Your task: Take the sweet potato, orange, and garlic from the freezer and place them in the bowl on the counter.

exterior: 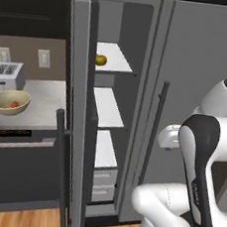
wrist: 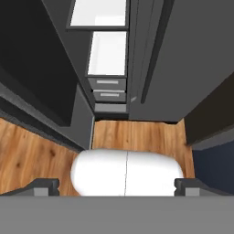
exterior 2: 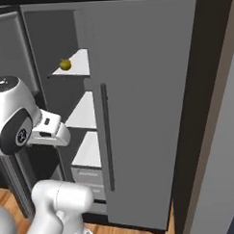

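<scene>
The freezer stands open, its long door swung out to the left. On its top white shelf lies the orange, also seen from the right base view. The pale bowl sits on the counter left of the door, with the sweet potato inside it. The garlic is out of view. My gripper is open with nothing between its fingertips, and points down at the wooden floor in front of the freezer's lower shelves and drawers.
A silver toaster stands behind the bowl. The fridge's right door is shut, its long handle beside the freezer opening. A dark wall rises to the right of the fridge.
</scene>
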You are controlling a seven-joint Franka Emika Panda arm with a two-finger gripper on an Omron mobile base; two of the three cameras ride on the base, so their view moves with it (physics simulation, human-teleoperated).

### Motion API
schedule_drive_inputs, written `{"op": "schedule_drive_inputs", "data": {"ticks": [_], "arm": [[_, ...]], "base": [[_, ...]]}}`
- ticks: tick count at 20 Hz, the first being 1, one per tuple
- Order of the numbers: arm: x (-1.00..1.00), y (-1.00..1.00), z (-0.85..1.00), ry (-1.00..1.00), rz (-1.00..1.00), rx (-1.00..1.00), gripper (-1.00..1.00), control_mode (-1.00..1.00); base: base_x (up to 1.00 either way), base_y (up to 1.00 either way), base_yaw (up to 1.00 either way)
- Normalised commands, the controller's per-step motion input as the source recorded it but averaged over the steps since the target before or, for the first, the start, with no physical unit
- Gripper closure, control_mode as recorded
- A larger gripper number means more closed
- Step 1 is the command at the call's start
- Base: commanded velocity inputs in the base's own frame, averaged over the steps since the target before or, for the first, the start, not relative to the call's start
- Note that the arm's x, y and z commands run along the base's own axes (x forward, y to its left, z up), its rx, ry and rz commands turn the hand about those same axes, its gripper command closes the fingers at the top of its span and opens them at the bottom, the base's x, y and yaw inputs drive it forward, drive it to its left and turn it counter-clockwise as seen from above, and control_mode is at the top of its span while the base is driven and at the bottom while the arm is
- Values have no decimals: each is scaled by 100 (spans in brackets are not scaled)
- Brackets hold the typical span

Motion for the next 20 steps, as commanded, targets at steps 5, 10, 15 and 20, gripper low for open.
{"op": "schedule_drive_inputs", "data": {"ticks": [5, 10, 15, 20], "arm": [[0, 0, 0, 0, 0, 0, -100, 100], [0, 0, 0, 0, 0, 0, -100, 100], [0, 0, 0, 0, 0, 0, -100, 100], [0, 0, 0, 0, 0, 0, -100, 100]], "base": [[46, 0, 0], [45, 1, 0], [38, 11, 0], [21, 11, 0]]}}
